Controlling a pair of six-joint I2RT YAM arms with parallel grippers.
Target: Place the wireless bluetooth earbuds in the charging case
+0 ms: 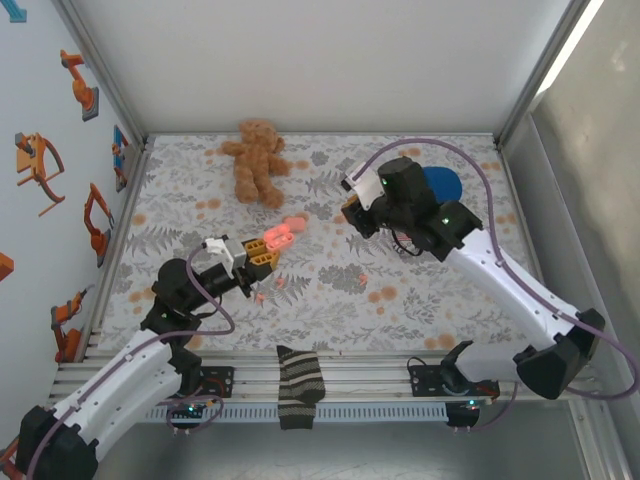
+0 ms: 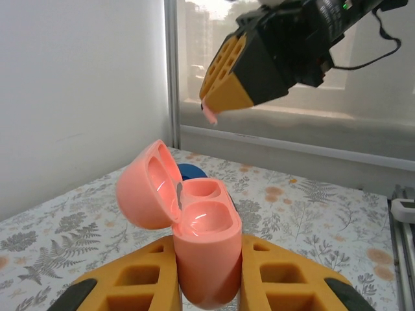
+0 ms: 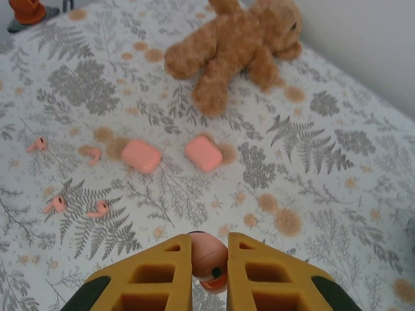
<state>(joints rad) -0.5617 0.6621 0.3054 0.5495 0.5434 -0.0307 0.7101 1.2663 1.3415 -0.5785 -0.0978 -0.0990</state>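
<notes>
My left gripper (image 2: 207, 262) is shut on a salmon-pink charging case (image 2: 204, 240), held upright with its lid swung open and both sockets showing bare. In the top view this case (image 1: 279, 236) sits at the left gripper (image 1: 266, 251) near the table's middle. My right gripper (image 3: 209, 249) is shut on one pink earbud (image 3: 209, 258). From the left wrist view the right gripper (image 2: 220, 103) hangs above and beyond the case, a pink tip (image 2: 211, 116) poking from it. Several loose earbuds (image 3: 56, 205) (image 3: 99, 208) (image 3: 37, 144) lie on the cloth.
Two closed pink cases (image 3: 141, 155) (image 3: 203, 153) lie on the floral cloth below a brown teddy bear (image 1: 255, 160). A blue disc (image 1: 441, 183) sits behind the right arm. A striped sock (image 1: 299, 387) hangs over the near rail. White walls enclose the table.
</notes>
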